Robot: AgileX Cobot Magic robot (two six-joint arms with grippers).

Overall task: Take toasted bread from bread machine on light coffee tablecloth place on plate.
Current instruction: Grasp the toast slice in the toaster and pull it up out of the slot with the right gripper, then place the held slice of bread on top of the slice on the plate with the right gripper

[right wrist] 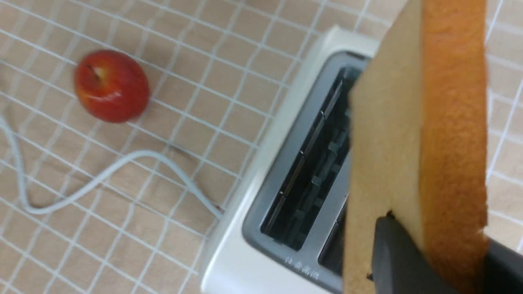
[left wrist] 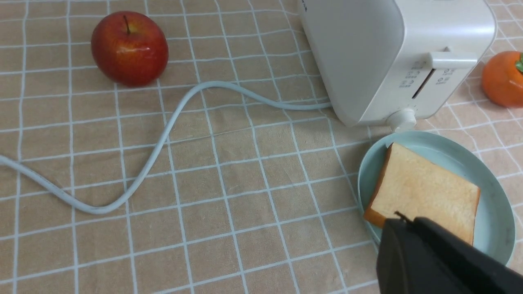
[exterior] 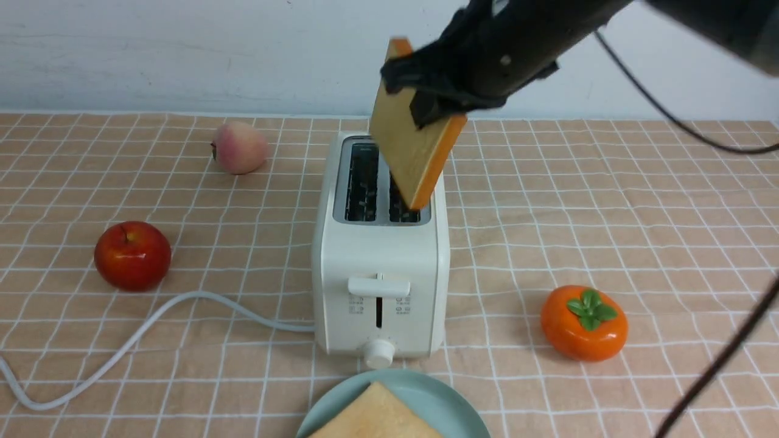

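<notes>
The cream-white bread machine [exterior: 380, 267] stands mid-table on the light coffee tablecloth [exterior: 639, 213]. My right gripper [exterior: 426, 91] is shut on one slice of toasted bread [exterior: 408, 152] and holds it tilted in the air, its lower corner just above the right slot. In the right wrist view the slice [right wrist: 408, 143] sits clamped between the fingers [right wrist: 392, 253] over the slots. A second slice [left wrist: 425, 192] lies flat on the mint-green plate [left wrist: 494, 212] in front of the bread machine. My left gripper [left wrist: 408, 222] is shut and empty in the air on the near side of the plate.
A red apple [exterior: 132, 255] and a peach [exterior: 240, 148] lie left of the bread machine. An orange persimmon [exterior: 584, 322] lies at its right front. The white cord [exterior: 152, 322] snakes across the cloth to the left. A white wall stands behind.
</notes>
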